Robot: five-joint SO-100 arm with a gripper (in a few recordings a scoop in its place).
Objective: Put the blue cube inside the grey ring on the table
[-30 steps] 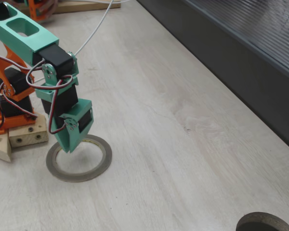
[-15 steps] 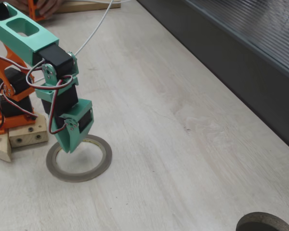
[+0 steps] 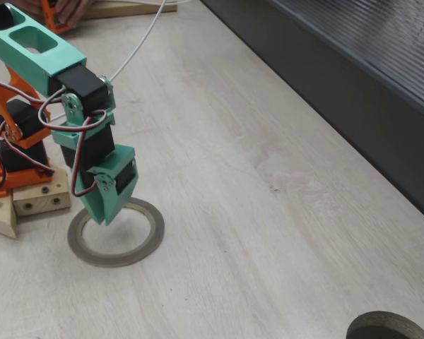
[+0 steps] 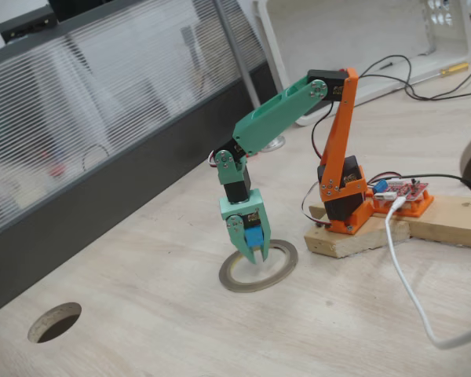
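Observation:
The grey ring (image 3: 115,257) (image 4: 237,281) lies flat on the pale wood-grain table (image 3: 268,212) (image 4: 141,338), just in front of the arm's base. My teal gripper (image 3: 103,215) (image 4: 255,254) points straight down over the ring's opening, tips at or just above the table inside the ring. In a fixed view the blue cube (image 4: 255,237) sits pinched between the two fingers, held a little above the tips. In the other fixed view the gripper's body hides the cube.
A dark round hole (image 3: 386,327) (image 4: 55,322) sits in the table away from the arm. A dark grey ribbed panel (image 3: 353,63) (image 4: 86,196) borders the table's far edge. The orange base stands on wood blocks (image 3: 35,199) (image 4: 377,229), with a white cable (image 4: 408,294) trailing beside it.

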